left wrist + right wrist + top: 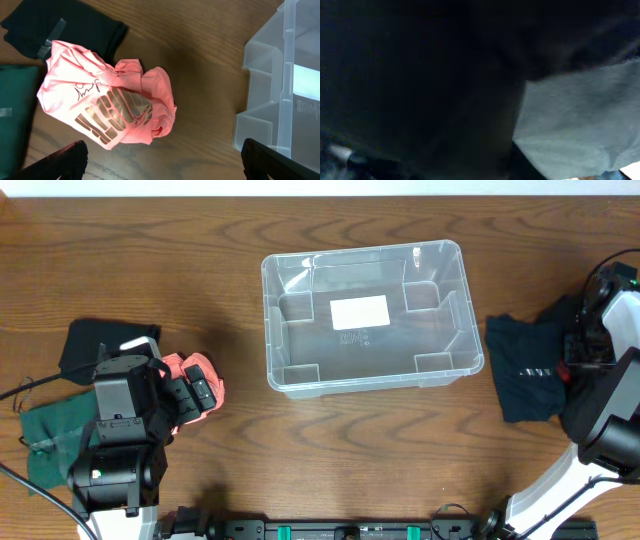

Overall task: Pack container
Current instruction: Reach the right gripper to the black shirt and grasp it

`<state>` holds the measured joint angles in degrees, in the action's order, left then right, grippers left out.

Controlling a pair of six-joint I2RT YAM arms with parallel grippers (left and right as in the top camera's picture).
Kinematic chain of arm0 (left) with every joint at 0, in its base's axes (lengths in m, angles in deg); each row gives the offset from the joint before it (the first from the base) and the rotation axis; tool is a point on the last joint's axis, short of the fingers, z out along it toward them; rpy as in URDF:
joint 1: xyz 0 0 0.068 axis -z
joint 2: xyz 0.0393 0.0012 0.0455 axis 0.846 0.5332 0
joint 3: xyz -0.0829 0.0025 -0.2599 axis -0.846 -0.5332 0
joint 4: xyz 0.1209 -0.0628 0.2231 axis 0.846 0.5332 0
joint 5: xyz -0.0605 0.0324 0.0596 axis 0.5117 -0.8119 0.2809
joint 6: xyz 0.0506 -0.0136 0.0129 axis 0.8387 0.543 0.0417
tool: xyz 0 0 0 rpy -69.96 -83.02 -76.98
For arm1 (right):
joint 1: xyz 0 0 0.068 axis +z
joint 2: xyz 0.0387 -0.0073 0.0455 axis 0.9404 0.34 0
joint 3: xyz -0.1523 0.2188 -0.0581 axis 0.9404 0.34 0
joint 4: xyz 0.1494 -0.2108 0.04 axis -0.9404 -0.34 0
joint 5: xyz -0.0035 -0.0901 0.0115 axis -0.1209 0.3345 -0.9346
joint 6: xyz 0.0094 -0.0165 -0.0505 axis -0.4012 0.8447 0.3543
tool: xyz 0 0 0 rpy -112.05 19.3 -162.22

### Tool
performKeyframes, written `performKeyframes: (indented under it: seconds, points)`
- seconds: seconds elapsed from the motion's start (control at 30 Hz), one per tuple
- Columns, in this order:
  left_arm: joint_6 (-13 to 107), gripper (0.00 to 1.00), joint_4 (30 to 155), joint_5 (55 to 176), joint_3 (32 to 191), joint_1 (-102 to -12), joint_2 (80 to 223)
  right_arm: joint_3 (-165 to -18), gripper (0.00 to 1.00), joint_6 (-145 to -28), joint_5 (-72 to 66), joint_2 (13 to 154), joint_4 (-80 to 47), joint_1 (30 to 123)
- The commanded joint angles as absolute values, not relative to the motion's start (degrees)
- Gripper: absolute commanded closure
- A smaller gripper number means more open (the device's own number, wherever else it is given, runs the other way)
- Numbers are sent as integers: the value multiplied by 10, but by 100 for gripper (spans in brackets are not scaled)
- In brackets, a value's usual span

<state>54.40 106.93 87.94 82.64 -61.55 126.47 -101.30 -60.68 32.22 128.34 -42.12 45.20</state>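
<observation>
The container (370, 384) sat empty mid-table toward the far edge, its long axis running left-right. It lay to the right of your left gripper (198, 392), whose jaws were apart over the pink shirt (107, 105). Your right gripper (570, 368) was buried in the dark garment (525, 375), and you couldn't tell how its jaws stood.

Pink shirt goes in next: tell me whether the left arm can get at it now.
Probably yes: the left fingers hang open right over the crumpled pink shirt, and nothing lies on it.

Overhead looks straight down; left wrist shares its container (380, 345) (280, 90) and pink shirt (195, 385) (110, 105); right wrist hugs dark cloth (420, 75).
</observation>
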Motion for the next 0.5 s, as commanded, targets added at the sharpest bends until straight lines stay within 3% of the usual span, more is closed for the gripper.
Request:
performKeyframes:
  seconds: [0.0,0.47]
  points:
    - [539,2,1069,873,839,-619,1265,-1020,98,-627,332,1270,-416,447]
    - [539,2,1069,873,839,-619,1265,-1162,99,-617,194,1017,-467,565]
